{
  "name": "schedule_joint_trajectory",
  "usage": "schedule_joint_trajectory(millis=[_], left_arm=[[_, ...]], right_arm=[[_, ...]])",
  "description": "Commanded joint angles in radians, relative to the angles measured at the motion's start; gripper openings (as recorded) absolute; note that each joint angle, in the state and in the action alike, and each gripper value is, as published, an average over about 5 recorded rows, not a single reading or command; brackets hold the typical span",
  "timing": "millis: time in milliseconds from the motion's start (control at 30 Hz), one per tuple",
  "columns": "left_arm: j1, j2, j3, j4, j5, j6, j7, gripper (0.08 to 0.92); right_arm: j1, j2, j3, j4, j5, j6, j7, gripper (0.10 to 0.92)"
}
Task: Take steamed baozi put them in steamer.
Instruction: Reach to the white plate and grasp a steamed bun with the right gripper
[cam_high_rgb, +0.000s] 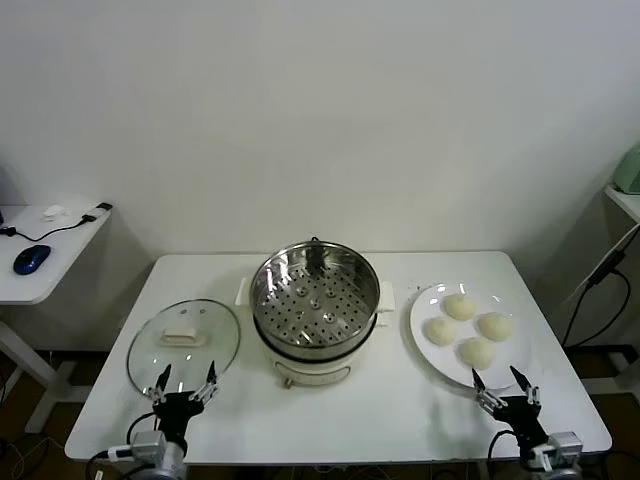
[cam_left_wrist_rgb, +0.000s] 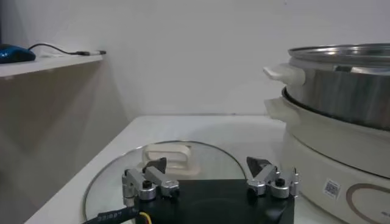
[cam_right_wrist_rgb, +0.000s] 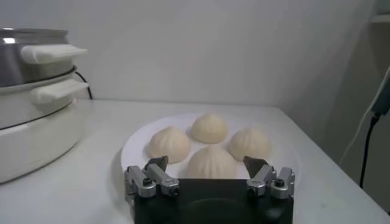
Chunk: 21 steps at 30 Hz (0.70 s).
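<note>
From the head camera you see the steamer (cam_high_rgb: 315, 310) at table centre, four steamed baozi (cam_high_rgb: 467, 328) on a white plate (cam_high_rgb: 425, 350) at its 3 o'clock, and a glass lid (cam_high_rgb: 184, 345) at 9 o'clock.

Left wrist: your left gripper (cam_left_wrist_rgb: 210, 178) hangs over the lid, fingers apart (nothing held).

Right wrist: your right gripper (cam_right_wrist_rgb: 208, 173) gapes before the buns.

Head camera looks down over the table (cam_high_rgb: 400, 400) — low wrist cameras face forward, sharing the steamer (cam_high_rgb: 315, 310).
</note>
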Motion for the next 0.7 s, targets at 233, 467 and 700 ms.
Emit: schedule_joint_trajectory(millis=[233,467,700], left_arm=[[-0.005,0.027,0.007,-0.002,-0.021,-0.003,0.002,0.823],[-0.01,0.039,0.009,0.004,-0.03,-0.002,0.002,0.823],[-0.01,0.049,0.011,0.025,-0.03,-0.01,0.004,0.823]], right_arm=[[0.741,-0.33,-0.353,-0.269,-0.017,-0.288,-0.059,0.823],[1.245,-0.594,-0.97,-0.453,-0.215,-0.22,-0.548,0.823],[1.798,-0.611,-1.581,-0.706,-0.352,0.134,-1.086,0.823]])
